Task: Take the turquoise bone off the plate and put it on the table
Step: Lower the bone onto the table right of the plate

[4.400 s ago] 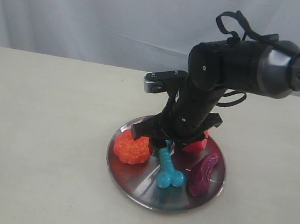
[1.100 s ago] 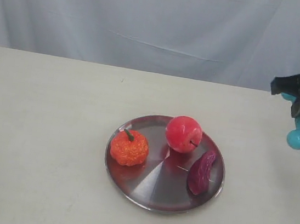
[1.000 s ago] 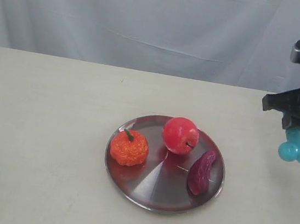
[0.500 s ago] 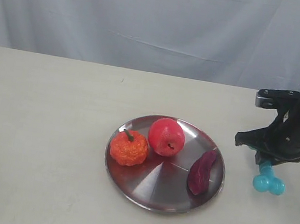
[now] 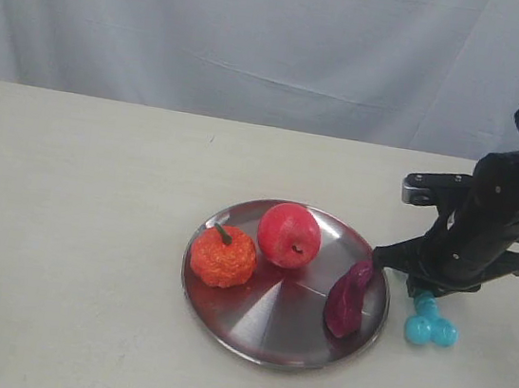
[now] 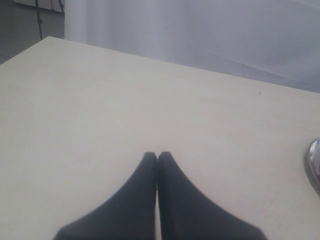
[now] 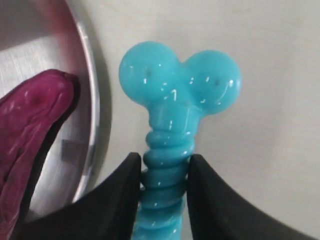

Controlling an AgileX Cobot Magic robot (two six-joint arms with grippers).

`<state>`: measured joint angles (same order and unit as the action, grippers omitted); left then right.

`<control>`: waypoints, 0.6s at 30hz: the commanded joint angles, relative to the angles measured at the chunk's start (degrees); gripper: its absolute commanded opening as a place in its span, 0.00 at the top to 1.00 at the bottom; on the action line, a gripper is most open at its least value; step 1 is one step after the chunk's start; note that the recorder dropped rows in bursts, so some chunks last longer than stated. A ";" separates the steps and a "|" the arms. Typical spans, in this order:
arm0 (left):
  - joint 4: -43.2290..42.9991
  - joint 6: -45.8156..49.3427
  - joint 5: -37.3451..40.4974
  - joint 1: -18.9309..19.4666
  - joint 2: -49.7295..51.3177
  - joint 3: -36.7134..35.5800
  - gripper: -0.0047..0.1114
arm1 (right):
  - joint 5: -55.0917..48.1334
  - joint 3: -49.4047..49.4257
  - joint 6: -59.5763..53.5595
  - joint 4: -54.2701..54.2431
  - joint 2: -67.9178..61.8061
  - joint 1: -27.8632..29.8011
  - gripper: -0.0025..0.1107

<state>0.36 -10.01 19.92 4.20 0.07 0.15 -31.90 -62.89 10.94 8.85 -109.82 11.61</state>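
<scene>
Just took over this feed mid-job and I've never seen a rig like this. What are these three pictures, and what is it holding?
It is a robot with two arms, each ending in a two-fingered gripper. One picture comes from a camera off the arms, overlooking the table; the other two come from cameras on the wrists. The right gripper is shut on the turquoise bone, low beside the plate, not over it; whether the bone touches the table is unclear. The left gripper is shut and empty above bare table. On the plate lie a red apple, an orange pumpkin and a purple toy.
</scene>
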 commanded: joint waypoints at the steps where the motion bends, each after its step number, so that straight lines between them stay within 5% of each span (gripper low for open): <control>1: -0.36 -0.11 -0.31 0.26 -0.07 -0.15 0.96 | 1.71 -0.08 0.18 1.56 -0.55 0.21 0.98; 18: -0.36 -0.11 -0.31 0.26 -0.07 -0.15 0.96 | 1.61 -0.08 0.18 1.56 -0.63 0.21 0.98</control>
<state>0.36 -10.01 19.92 4.20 0.07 0.15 -30.59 -62.89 10.94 9.87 -110.48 11.61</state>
